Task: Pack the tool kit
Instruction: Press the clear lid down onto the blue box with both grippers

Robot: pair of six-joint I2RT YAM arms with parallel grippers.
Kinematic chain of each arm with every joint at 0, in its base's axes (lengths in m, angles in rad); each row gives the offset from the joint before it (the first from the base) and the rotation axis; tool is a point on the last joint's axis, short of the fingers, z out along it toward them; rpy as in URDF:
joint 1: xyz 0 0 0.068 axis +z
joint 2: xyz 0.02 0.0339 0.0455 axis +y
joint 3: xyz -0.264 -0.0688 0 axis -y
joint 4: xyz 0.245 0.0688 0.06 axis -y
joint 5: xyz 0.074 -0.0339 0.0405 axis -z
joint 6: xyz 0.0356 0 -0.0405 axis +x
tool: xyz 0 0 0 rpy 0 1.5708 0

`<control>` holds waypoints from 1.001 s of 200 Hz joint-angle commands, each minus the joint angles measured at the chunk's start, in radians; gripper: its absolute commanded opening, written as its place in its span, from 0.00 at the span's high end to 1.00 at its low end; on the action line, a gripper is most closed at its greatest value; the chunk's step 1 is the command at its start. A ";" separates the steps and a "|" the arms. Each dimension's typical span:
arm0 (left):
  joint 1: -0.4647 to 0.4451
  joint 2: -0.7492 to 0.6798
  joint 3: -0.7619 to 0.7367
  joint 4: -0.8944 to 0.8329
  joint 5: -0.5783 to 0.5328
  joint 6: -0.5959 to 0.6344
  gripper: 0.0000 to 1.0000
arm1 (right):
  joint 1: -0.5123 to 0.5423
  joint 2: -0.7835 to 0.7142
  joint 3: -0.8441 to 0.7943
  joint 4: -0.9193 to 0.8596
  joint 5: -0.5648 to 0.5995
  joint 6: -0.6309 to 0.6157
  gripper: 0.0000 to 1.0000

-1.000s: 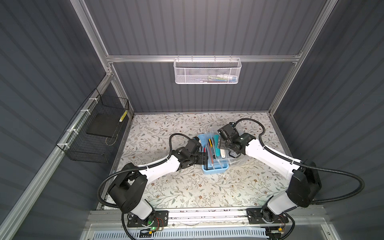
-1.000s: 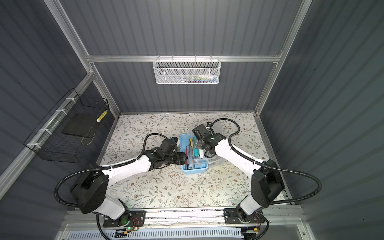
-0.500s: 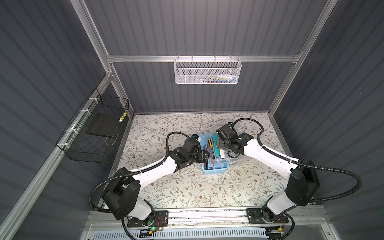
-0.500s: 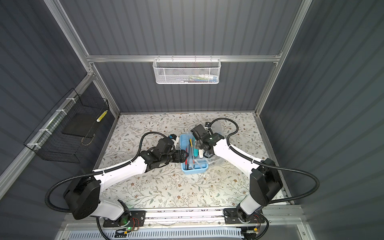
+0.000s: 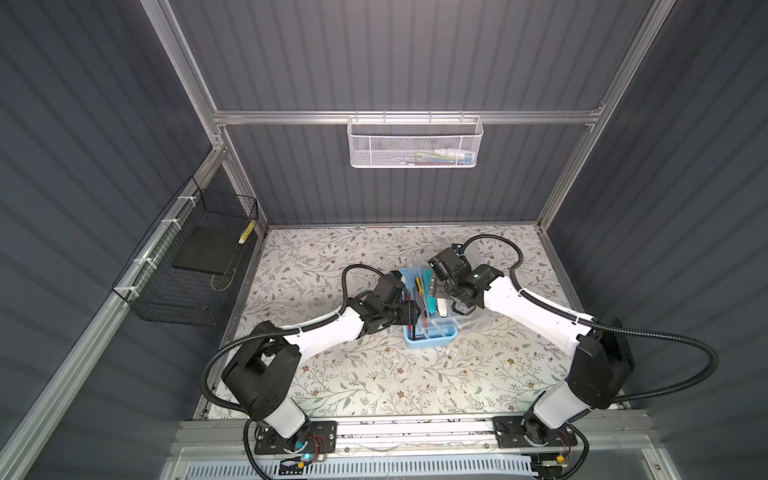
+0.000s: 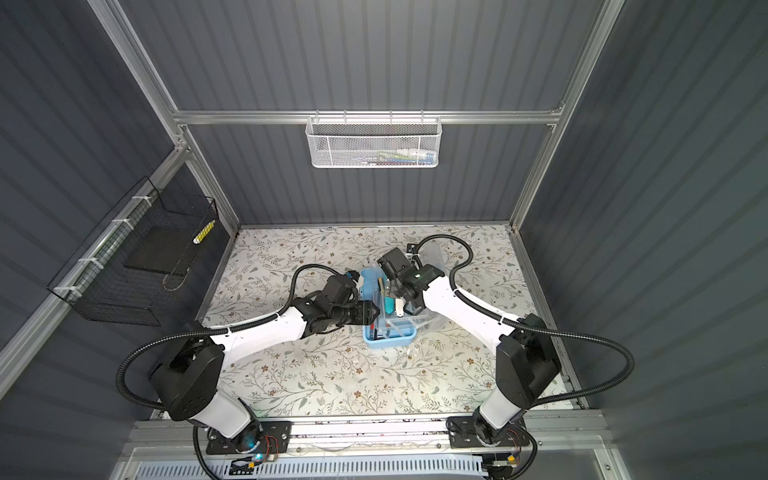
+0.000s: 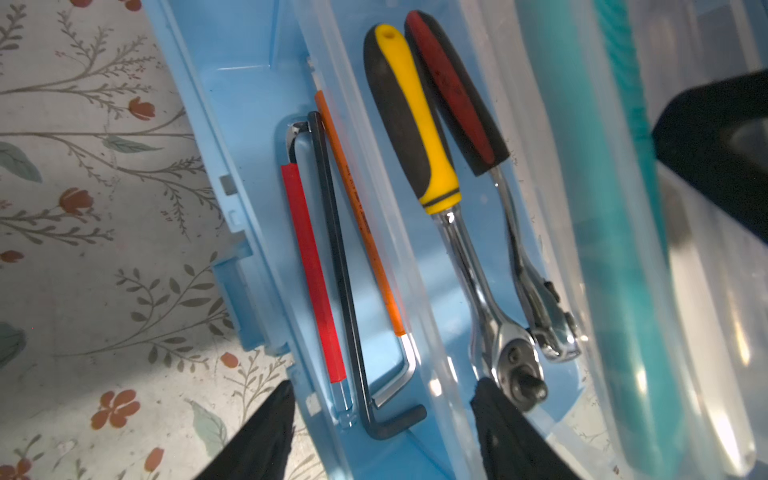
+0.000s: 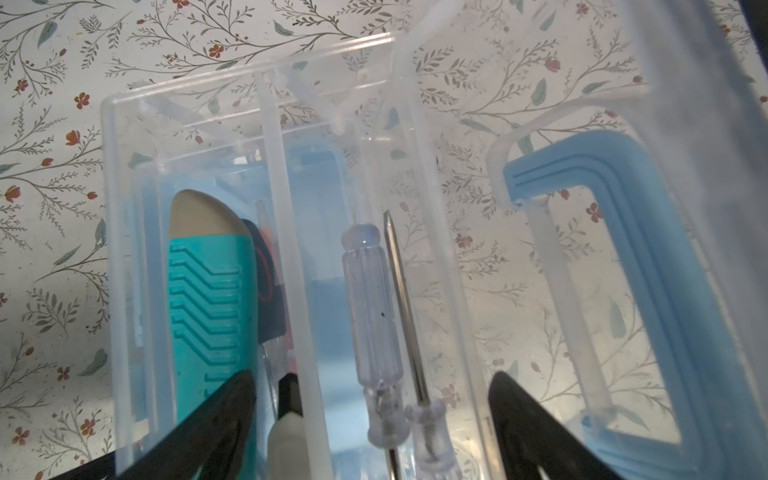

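Floral-print tabletop [image 5: 374,374] was seen inside a grey-walled cell. Tool kit [image 5: 430,338] was set near its ctr w/ lid open, btwn both arms. Left gripper [image 7: 384,384] was held w/ jaws apart, straddling the kit's blue side wall, nothing gripped. Right gripper [image 8: 372,374] was spread wide over the clear tray [image 8: 291,166], nothing gripped. Hex keys [image 7: 313,274], two ratchets [image 7: 415,124], a teal-handled tool [image 8: 208,291] & clear screwdrivers [image 8: 374,311] were laid inside. Print on the orange hex key [image 7: 365,216] was too blurred to be read.
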State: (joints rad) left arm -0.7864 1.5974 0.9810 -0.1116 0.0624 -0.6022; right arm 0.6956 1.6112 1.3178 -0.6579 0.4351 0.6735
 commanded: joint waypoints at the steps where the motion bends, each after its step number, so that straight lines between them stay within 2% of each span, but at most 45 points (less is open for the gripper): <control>1: -0.005 0.027 0.016 -0.042 -0.013 0.028 0.34 | 0.025 0.010 0.052 0.059 -0.040 0.005 0.11; 17: -0.004 0.037 0.019 -0.044 -0.013 0.029 0.34 | 0.025 0.008 0.078 0.042 -0.027 -0.002 0.08; 28: -0.005 0.044 0.022 -0.045 -0.013 0.029 0.34 | 0.029 0.005 0.102 0.023 -0.016 -0.007 0.01; 89: -0.005 0.065 0.028 -0.054 -0.021 0.032 0.34 | 0.080 -0.086 0.233 -0.035 0.014 -0.109 0.01; 114: -0.005 0.060 0.036 -0.072 -0.027 0.033 0.33 | 0.064 -0.195 0.135 0.005 0.074 -0.151 0.01; 142: -0.006 0.021 0.039 -0.120 -0.069 0.030 0.29 | -0.003 -0.288 -0.022 0.058 0.003 -0.150 0.01; 200: -0.003 -0.084 0.039 -0.233 -0.132 0.024 0.24 | -0.024 -0.254 -0.182 0.160 -0.107 -0.158 0.01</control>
State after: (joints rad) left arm -0.7856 1.5753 0.9981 -0.2592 -0.0368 -0.5945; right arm 0.6758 1.3460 1.1782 -0.5629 0.3847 0.5312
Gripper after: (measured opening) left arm 0.755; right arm 0.989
